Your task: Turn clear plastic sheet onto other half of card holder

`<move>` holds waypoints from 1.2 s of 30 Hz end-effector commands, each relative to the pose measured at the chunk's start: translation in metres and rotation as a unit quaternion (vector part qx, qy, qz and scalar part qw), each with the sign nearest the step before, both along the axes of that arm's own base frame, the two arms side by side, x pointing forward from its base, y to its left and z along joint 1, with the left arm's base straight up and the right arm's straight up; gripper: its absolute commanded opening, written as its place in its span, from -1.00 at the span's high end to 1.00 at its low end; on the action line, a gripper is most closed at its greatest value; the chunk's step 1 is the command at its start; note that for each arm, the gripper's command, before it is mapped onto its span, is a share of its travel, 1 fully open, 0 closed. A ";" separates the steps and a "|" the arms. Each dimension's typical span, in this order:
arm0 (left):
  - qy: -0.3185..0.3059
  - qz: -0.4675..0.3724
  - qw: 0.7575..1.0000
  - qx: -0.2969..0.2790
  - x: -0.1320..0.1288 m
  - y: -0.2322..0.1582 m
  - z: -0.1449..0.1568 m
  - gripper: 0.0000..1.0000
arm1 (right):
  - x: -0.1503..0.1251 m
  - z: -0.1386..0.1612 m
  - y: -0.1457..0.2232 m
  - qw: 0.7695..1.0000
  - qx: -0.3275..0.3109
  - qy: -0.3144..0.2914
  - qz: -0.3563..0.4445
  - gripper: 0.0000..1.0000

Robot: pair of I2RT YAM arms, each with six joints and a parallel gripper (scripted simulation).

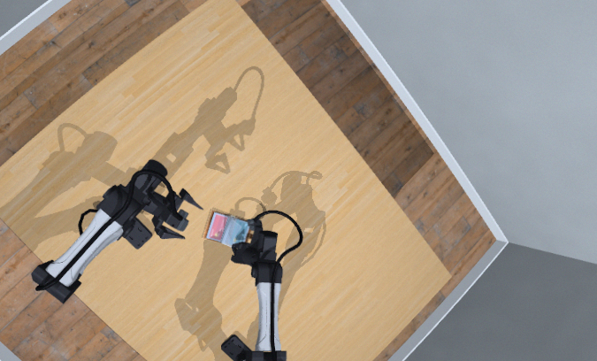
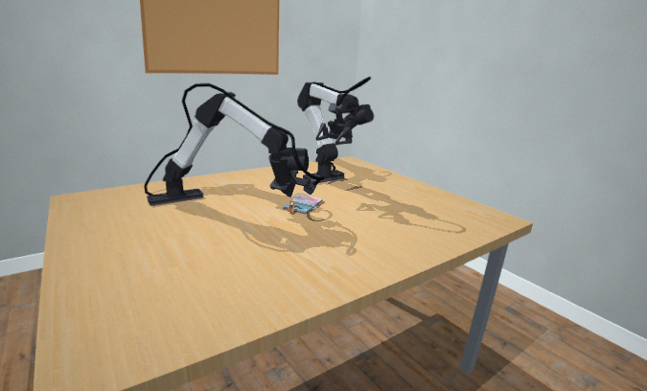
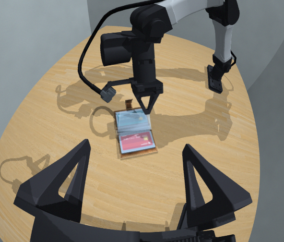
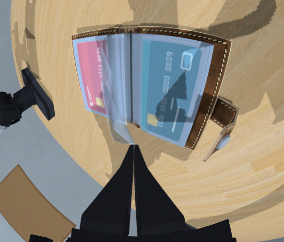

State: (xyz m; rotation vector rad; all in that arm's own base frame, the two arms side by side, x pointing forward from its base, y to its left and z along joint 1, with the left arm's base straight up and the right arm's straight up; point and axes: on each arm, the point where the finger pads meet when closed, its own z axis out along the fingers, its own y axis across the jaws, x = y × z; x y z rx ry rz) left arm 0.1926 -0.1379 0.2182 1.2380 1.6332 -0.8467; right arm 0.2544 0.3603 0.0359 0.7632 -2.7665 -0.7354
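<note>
The clear plastic sheet (image 3: 148, 120) (image 4: 118, 130) stands raised and bent along the spine, its free corner pinched in the right jaws (image 1: 241, 246) (image 2: 289, 193), at six o'clock in the right wrist view. There, the strap (image 2: 291, 206) (image 3: 128, 104) (image 4: 224, 112) sticks out at four o'clock, apart from those jaws. The left jaws (image 1: 193, 223) (image 2: 335, 133) are spread wide, at nine o'clock from the holder in the top view. On the table (image 1: 126, 129) (image 2: 184, 271) (image 3: 183, 104) (image 4: 79, 10), the open card holder (image 1: 205, 234) (image 2: 304, 202) (image 3: 139, 154) (image 4: 216, 67) carries a red card (image 1: 218, 225) (image 2: 310, 197) (image 3: 136, 140) (image 4: 87, 75) at nine o'clock, a blue one (image 1: 237, 231) (image 2: 301, 204) (image 3: 131, 118) (image 4: 158, 72) at three, by the right wrist view.
</note>
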 end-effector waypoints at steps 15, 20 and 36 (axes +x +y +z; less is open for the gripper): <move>-0.005 0.001 1.000 0.000 0.003 0.001 0.002 -1.00 | -0.012 0.017 0.044 1.000 0.012 -0.017 -0.008 0.98; -0.005 0.001 1.000 0.000 0.003 0.001 0.002 -1.00 | -0.021 0.009 0.057 1.000 0.010 -0.015 -0.008 0.98; -0.005 0.001 1.000 0.000 0.003 0.001 0.002 -1.00 | -0.035 -0.003 0.082 1.000 0.013 -0.016 -0.008 0.98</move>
